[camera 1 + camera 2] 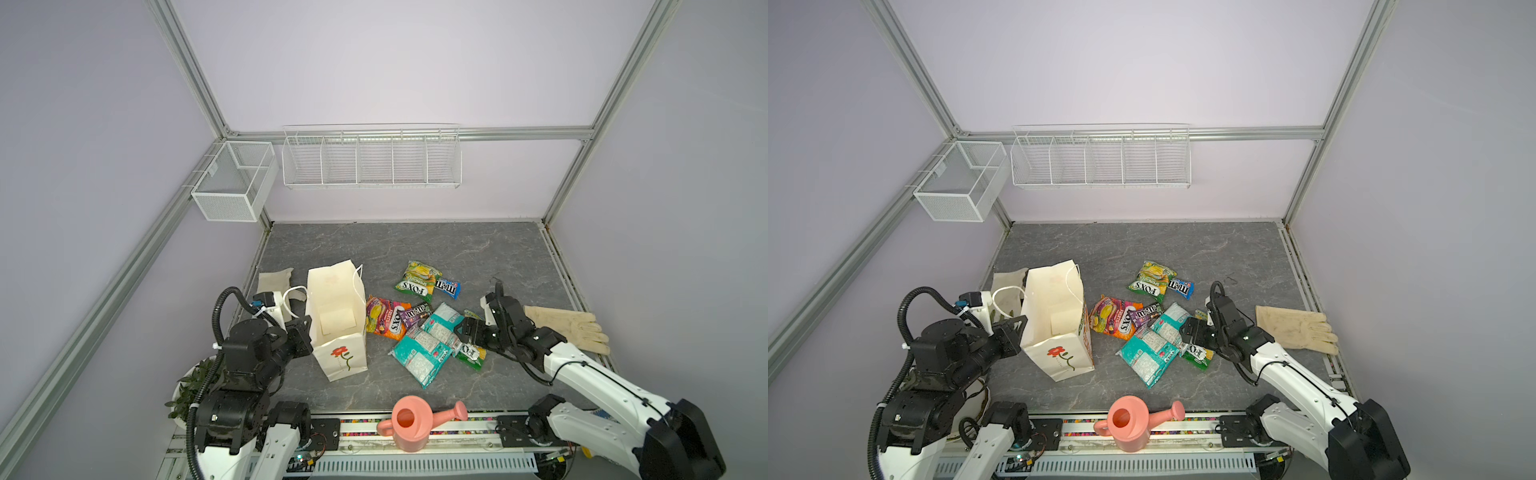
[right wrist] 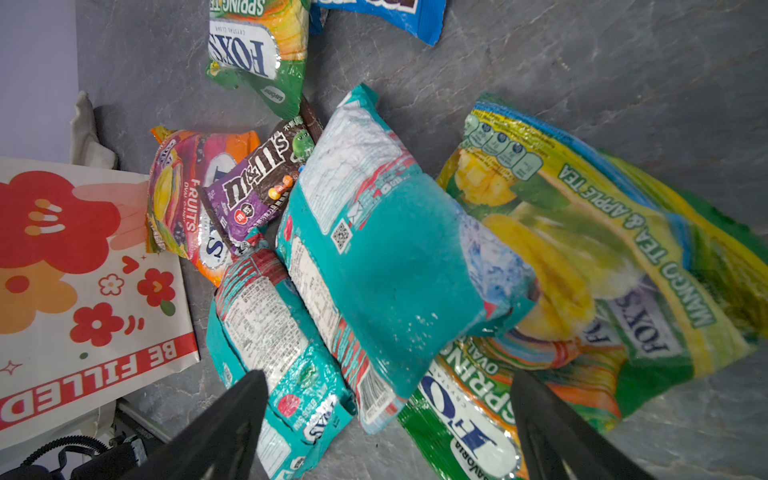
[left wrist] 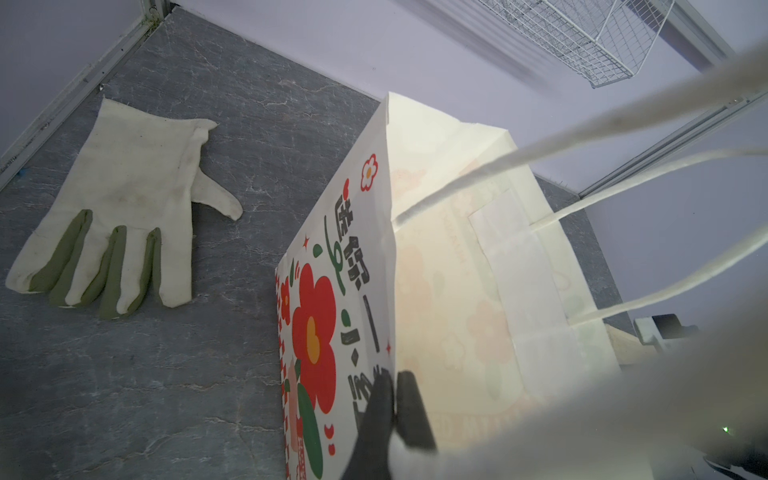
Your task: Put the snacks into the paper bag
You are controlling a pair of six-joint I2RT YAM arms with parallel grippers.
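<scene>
Seven snacks (image 1: 419, 353) lie loose on the surface (image 1: 498, 257), all on the far side of the paper bag (image 1: 353, 365) from your left claw (image 3: 395, 376). Your right claw (image 2: 386, 374) hangs over the pile, fingers (image 2: 232, 415) spread wide, gripping nothing. Directly between the fingers: one teal-white pack (image 2: 395, 257), overlapping a second teal-white pack (image 2: 266, 332) on one side and a green-yellow FOX'S bag (image 2: 602, 249) on the other. Beyond the claw tips: the purple M&M's pack (image 2: 257, 183) resting on the orange-purple FOX'S bag (image 2: 174, 199); further out, the other green-yellow FOX'S bag (image 2: 257, 54) with the blue M&M's pack (image 2: 395, 16) touching it. A beige glove (image 1: 569, 328) lies beside your right arm, apart from the snacks. Your left claw is pressed together on the bag's top edge, pinching the paper between its fingers. The bag stands upright with its mouth open, just beside the orange-purple bag, across the pile from your right claw
</scene>
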